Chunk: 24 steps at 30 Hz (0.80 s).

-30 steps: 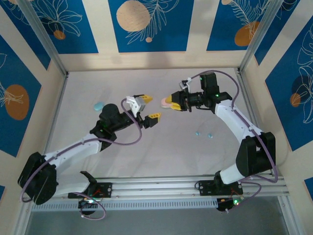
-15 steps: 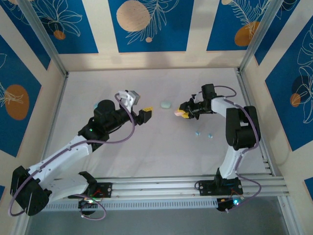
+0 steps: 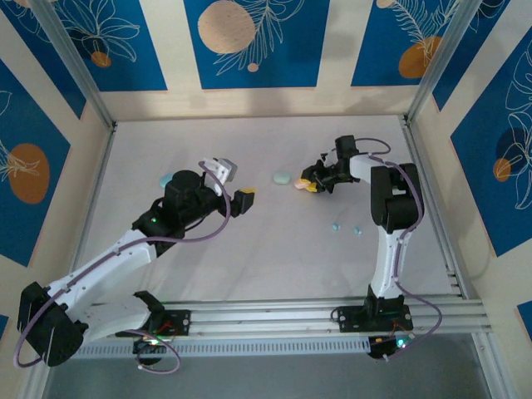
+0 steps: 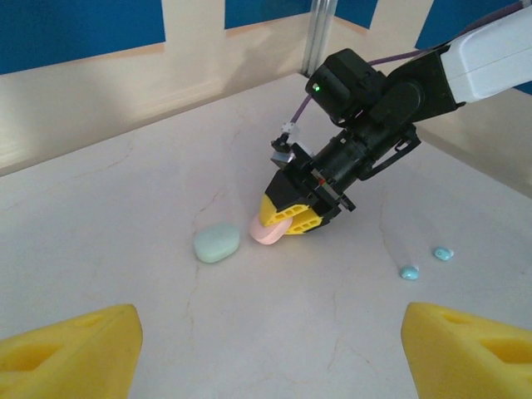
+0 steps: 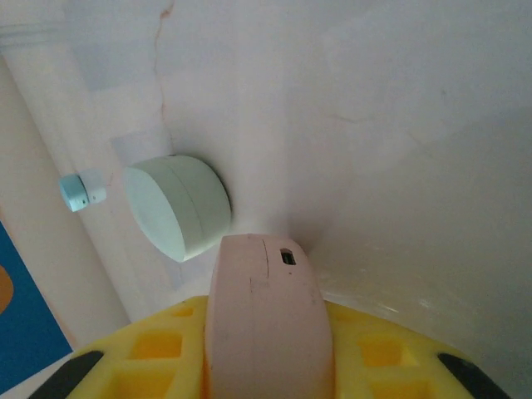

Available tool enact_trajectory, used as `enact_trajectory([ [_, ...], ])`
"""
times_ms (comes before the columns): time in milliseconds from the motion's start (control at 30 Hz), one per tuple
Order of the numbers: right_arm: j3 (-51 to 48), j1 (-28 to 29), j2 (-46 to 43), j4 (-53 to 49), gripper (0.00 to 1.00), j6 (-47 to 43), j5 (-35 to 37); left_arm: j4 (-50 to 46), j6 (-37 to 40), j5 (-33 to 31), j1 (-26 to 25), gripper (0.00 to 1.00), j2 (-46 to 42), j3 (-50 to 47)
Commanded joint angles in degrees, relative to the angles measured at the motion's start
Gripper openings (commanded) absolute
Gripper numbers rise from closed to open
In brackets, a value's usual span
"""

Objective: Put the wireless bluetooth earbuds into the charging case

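Right of centre on the bench [image 3: 266, 266], right gripper [image 3: 309, 184] clamps the pink charging case [image 4: 266, 235]; left gripper [image 3: 235, 184] gapes, empty.

This looks like a robotics lab test cell. A pale marble-look tabletop [image 3: 266, 258] is boxed in by aluminium frame posts [image 3: 81, 79] and by walls of blue printed panels [image 3: 249, 41] across the top of the frame. Two white robot arms [image 3: 125, 249] are bolted to an aluminium rail [image 3: 274, 316] along the bottom edge.
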Motion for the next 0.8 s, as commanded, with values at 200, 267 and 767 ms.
enact_trajectory([
  [200, 1.5, 0.0, -0.4, -8.7, 0.40, -5.8, 4.1, -8.0, -3.5, -6.5, 1.6, 0.80, 2.6, 5.5],
  [267, 1.2, -0.1, -1.1, -10.0, 0.44, -6.5, 5.6, -9.8, -4.6, -6.8, 2.3, 0.80, 4.0, 6.7],
  [767, -2.4, 0.1, -14.9, -16.4, 0.60, -10.7, 13.4, -18.1, -13.4, -6.6, 9.7, 0.83, 13.0, 12.2],
])
